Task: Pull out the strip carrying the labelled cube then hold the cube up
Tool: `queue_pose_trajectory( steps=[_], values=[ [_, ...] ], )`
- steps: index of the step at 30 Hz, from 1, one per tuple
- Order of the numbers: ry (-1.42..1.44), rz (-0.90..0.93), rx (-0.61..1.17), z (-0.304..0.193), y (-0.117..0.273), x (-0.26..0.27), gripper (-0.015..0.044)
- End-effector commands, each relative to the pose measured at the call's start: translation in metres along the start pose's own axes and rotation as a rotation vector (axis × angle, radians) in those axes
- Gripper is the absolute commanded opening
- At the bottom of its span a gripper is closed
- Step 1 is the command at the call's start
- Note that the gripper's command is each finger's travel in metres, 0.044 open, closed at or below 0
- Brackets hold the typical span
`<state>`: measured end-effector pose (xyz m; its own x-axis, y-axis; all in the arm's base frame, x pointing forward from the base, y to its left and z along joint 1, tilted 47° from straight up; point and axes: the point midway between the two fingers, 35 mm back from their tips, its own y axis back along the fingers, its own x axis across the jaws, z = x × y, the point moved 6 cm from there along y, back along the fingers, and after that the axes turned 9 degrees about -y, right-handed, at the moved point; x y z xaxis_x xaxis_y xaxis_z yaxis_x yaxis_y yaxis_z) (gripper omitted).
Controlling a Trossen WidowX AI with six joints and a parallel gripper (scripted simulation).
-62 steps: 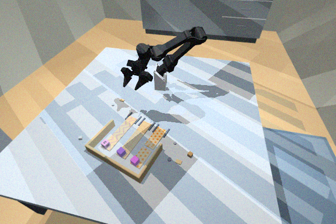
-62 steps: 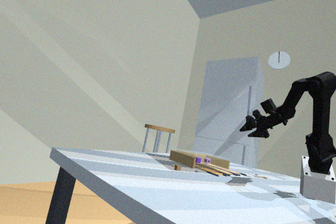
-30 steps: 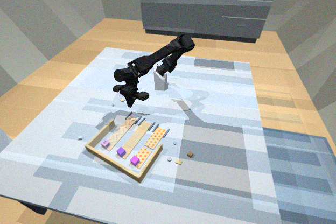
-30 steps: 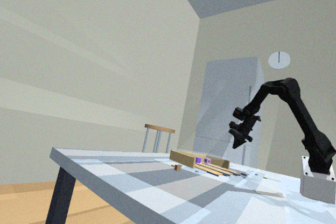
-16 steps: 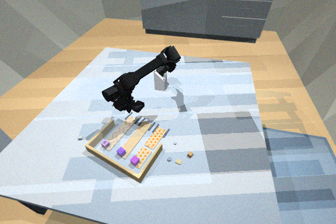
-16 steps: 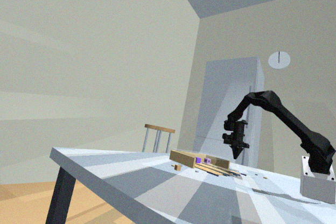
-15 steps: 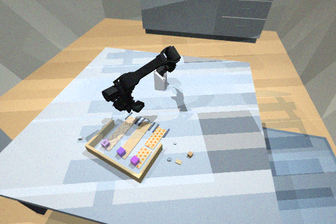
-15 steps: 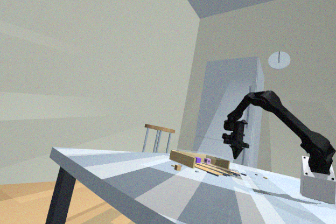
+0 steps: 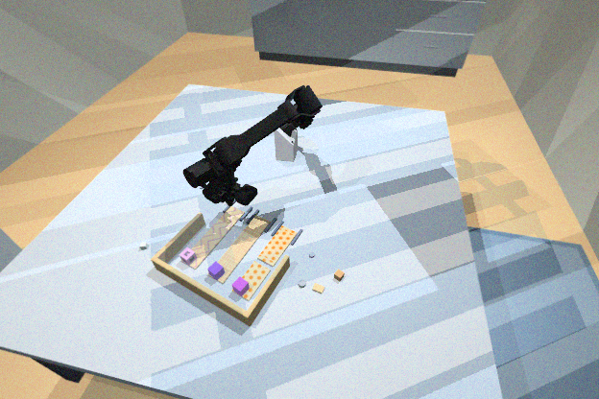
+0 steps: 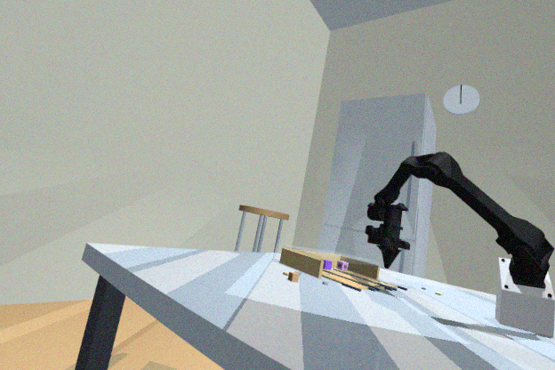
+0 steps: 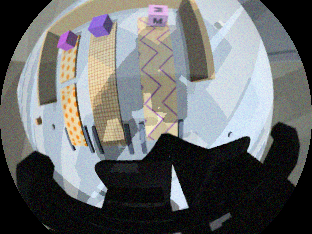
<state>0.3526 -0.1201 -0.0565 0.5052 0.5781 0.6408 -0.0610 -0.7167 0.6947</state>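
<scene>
Matt wooden tray (image 9: 170,242), glossy pale table (image 9: 387,181), matt black plastic-looking claw (image 10: 389,261).

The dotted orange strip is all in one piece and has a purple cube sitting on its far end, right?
Not quite. The dotted orange strip is cut in two, with a gap showing in the top view. The purple cube does sit on its far piece.
</scene>
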Motion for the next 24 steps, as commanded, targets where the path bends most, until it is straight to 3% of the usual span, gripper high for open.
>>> queue_pose_trajectory(
  steps=[1,24],
  values=[
    [-0.003,0.003,0.006,-0.001,-0.009,0.000,0.0000],
    [-0.003,0.005,0.008,-0.003,-0.047,-0.003,0.0000]
  ],
)
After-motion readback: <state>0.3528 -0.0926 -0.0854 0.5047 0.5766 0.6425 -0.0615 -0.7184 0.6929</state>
